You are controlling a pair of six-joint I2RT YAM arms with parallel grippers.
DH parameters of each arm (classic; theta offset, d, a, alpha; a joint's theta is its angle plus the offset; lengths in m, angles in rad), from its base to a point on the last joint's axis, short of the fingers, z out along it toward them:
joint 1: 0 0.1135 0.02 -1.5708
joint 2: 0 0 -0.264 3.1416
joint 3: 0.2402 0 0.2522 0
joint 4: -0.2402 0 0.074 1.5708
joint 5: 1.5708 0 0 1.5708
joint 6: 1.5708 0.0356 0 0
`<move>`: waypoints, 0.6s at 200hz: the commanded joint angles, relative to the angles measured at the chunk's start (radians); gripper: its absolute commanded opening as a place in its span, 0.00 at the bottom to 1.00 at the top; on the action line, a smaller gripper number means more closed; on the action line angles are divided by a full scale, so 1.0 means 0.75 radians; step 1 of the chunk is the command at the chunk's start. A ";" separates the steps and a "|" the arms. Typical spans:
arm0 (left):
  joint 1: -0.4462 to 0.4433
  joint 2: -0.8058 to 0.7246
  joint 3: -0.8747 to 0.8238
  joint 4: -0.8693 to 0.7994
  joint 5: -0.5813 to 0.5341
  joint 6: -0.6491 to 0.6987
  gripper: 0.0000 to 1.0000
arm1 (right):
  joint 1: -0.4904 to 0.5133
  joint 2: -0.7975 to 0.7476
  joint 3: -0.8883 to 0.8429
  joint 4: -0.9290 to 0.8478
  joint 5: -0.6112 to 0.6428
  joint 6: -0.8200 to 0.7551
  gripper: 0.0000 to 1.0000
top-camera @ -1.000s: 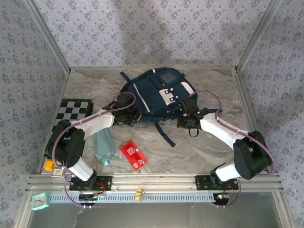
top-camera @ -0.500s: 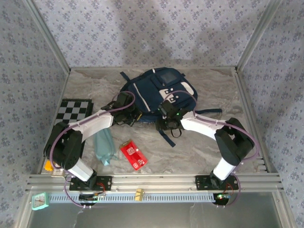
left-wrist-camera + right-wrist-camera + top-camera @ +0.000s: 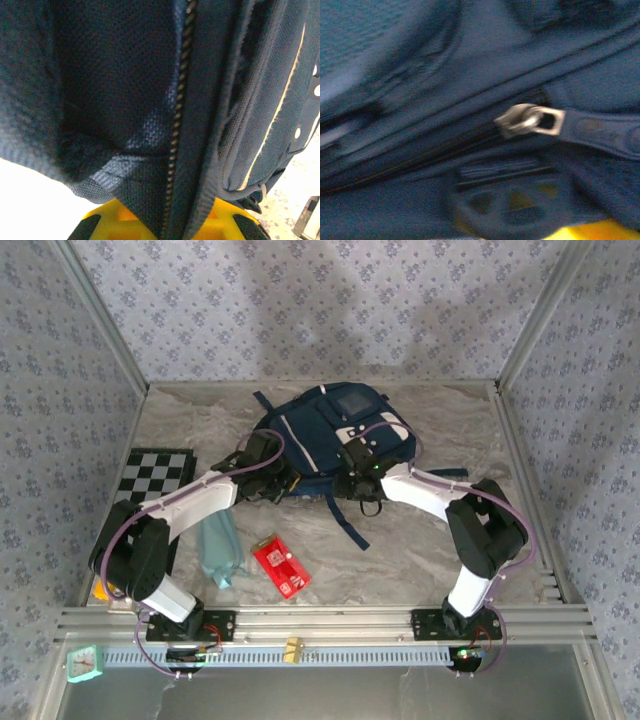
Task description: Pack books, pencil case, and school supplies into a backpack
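The backpack [image 3: 330, 425] lies near the back edge of the surface [image 3: 420, 550]. It is soft and floppy. The left pincer [image 3: 285, 483] is closed on its cloth edge. I cannot tell if the right pincer [image 3: 361, 484] is open. The small metal zipper tab [image 3: 530, 120] looks best to grab.

Left arm [image 3: 190, 502]: base at the near-left rail, elbow folded out to the left, forearm reaching forward and inward.
Left gripper [image 3: 284, 483]: jaws pressed together on a fold of the backpack [image 3: 320, 425] (yellow fingers [image 3: 105, 224] flank the fabric in the wrist view).
Right arm [image 3: 430, 495]: base at the near-right rail, elbow out to the right, forearm angled inward to the left.
Right gripper [image 3: 354, 483]: near the left gripper and facing it; jaw spacing unreadable, wrist view blurred.
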 commanded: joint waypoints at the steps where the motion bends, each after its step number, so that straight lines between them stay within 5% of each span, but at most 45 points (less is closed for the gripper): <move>1: 0.024 -0.104 0.074 -0.047 -0.046 0.038 0.00 | -0.088 -0.050 -0.028 -0.114 0.166 0.050 0.52; 51: 0.043 -0.119 0.064 -0.051 -0.046 0.049 0.00 | -0.157 -0.145 -0.106 -0.171 0.224 -0.011 0.49; 90: 0.036 -0.109 0.071 -0.048 -0.016 0.071 0.00 | -0.069 -0.283 -0.139 -0.100 0.046 -0.160 0.54; 120: 0.012 -0.128 0.034 -0.061 -0.005 0.116 0.00 | -0.111 -0.363 -0.172 -0.079 -0.139 -0.084 0.55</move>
